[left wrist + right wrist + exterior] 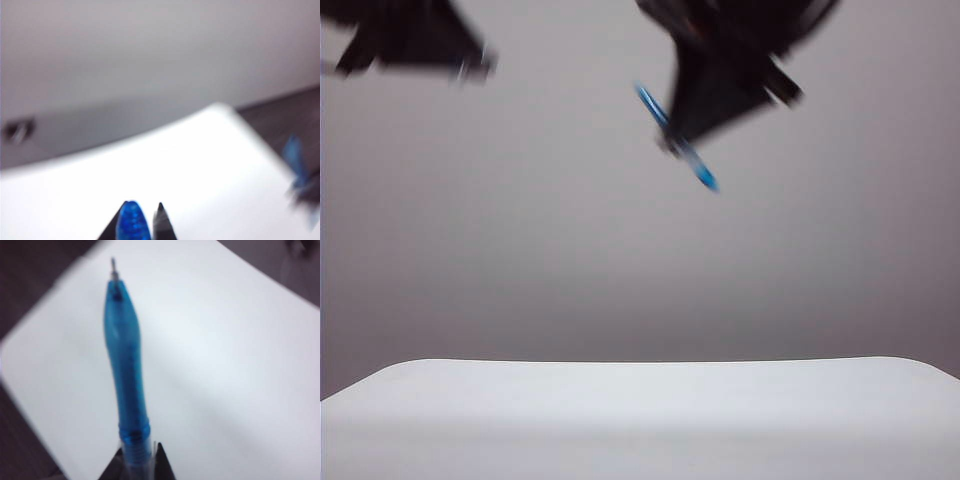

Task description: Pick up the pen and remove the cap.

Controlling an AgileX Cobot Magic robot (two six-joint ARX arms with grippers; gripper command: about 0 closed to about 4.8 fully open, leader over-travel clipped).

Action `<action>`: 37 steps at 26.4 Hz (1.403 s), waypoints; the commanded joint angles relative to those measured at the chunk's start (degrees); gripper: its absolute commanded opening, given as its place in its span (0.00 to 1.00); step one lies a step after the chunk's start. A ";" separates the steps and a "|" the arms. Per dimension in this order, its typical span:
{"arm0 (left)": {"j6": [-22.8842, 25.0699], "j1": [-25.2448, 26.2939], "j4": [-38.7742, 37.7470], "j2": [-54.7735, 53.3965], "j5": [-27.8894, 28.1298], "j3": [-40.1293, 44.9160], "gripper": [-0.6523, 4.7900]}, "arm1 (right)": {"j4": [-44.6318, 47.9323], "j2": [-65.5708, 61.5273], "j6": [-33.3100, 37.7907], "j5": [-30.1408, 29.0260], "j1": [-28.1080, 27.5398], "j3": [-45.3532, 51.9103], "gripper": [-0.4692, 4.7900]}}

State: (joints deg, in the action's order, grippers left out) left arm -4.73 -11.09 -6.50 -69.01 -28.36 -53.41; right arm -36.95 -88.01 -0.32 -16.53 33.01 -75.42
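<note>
Above white table (640, 420): right gripper (138, 460) clamps translucent blue pen (124, 365); left gripper (137, 225) clamps cap (132, 222).

White table (640, 420), plain grey wall (570, 250)

Right claw (137, 465) clamped on the pen (125, 365) at its ribbed collar, dark fingertips (162, 462) pressed against either side. Translucent blue grip section swelling out beyond the claw toward 12 o'clock, ending in a bare metal writing point. Behind the pen, white tabletop (225, 365), slightly blurred, dark surroundings at its edges.
</note>
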 commanded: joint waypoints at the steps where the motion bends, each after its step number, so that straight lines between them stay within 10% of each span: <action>1: 2.80 -2.95 -5.86 -4.57 6.05 -0.13 0.11 | -1.16 -3.61 -0.17 0.33 -4.00 -0.17 0.08; 22: 6.12 -6.47 -11.30 -35.43 25.62 -2.10 0.11 | -5.86 -31.39 -3.37 11.41 -9.97 -0.02 0.08; 37: 6.45 -6.47 -13.51 -44.26 25.42 -2.21 0.19 | -3.72 -32.17 -3.37 11.72 -10.51 0.17 0.15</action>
State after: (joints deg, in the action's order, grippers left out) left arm 1.54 -17.52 -19.73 -111.22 -2.79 -56.49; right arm -40.99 -120.18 -3.55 -5.56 22.48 -75.22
